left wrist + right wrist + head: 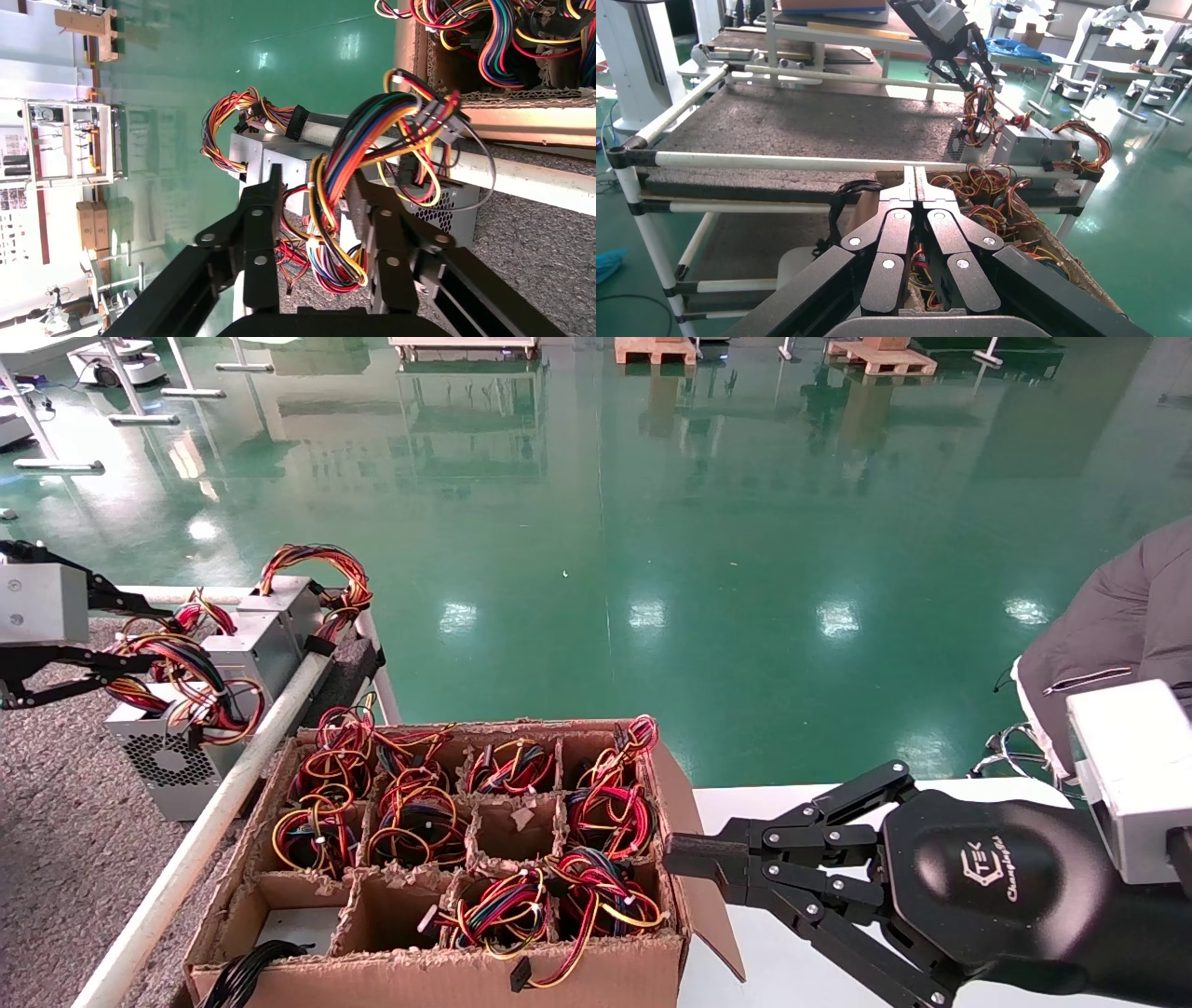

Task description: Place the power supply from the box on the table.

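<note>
- The table [65, 840] had a rough grey felt-like top edged by a white tubular rail [214, 812]; it lay under and around the left gripper.
- The box [438, 980], brown cardboard with ragged dividers forming a grid of cells, stood between the two grippers, just beside the rail; most cells held coils of red, yellow and black wires.
- The right gripper [694, 859], black and linked, hung above a smooth white tabletop [792, 952] just off the box's near flap, its fingers pressed together on nothing.
- The power supply [172, 756], a silver-grey metal cuboid with perforated vent faces, rested on the felt directly below the left gripper, a vented face turned toward the head camera; I could not tell its long axis.
- Two more supplies [265, 631] of the same metal stood in a row just beyond it along the rail.
- The left gripper [316, 210] hovered above the supply, its black fingers [263, 210] spread either side of the wire bundle [365, 140], which looped up between them; whether they pinched the wires could not be told.
</note>
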Available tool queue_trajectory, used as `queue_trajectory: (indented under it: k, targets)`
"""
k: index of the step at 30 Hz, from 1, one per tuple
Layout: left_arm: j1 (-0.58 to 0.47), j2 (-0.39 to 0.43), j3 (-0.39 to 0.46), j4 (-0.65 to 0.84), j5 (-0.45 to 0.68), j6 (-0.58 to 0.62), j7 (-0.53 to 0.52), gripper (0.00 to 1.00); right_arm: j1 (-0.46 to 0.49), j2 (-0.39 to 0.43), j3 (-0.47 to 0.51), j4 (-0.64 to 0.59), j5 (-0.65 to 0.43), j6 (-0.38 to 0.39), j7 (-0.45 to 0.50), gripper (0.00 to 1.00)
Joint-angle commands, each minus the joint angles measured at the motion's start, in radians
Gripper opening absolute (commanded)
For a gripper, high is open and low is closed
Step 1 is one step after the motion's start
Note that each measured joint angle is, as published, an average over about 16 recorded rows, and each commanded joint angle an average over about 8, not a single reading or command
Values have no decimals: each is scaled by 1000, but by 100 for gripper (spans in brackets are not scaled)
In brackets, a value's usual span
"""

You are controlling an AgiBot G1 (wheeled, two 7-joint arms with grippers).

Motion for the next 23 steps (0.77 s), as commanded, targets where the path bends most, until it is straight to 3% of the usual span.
queue_trajectory:
  k: [1, 16, 17, 20, 23]
  targets:
    - [1, 0, 0, -2, 0, -1, -2, 100, 0, 0, 0, 0, 0, 0, 0, 0]
    - [13, 0, 0, -14, -2, -9, -13, 100, 0, 0, 0, 0, 0, 0, 0, 0]
    - [14, 0, 0, -14, -2, -9, -13, 100, 0, 0, 0, 0, 0, 0, 0, 6]
    - [15, -1, 0, -17, -4, -9, -14, 100, 0, 0, 0, 0, 0, 0, 0, 44]
    - [16, -1, -1, -18, -4, -9, -15, 100, 0, 0, 0, 0, 0, 0, 0, 70]
